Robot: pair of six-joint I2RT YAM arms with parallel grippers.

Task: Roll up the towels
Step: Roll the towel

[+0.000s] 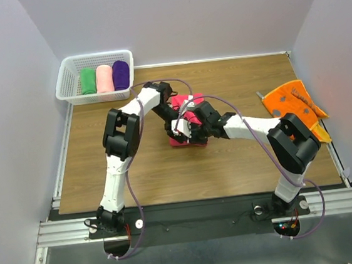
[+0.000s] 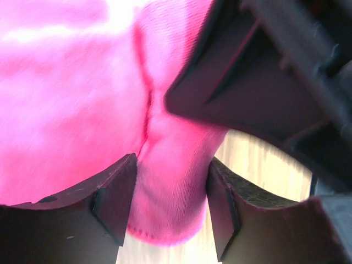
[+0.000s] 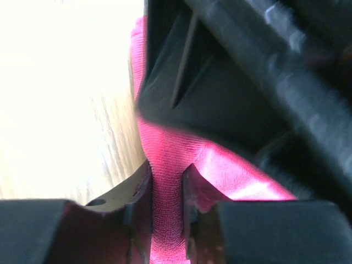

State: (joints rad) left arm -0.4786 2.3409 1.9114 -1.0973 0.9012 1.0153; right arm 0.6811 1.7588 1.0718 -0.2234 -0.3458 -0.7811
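The hot-pink towel lies mid-table, mostly covered by both grippers. My left gripper comes in from the far left side. In the left wrist view its fingers are open around a raised fold at the towel's hemmed edge. My right gripper comes in from the right, and in the right wrist view it pinches a thin fold of the same towel. The two grippers nearly touch. The orange printed towel lies crumpled at the table's right edge.
A white basket at the back left holds a green roll, a pale pink roll and a purple roll. Walls close in on the left, back and right. The wooden table ends at a metal rail in front.
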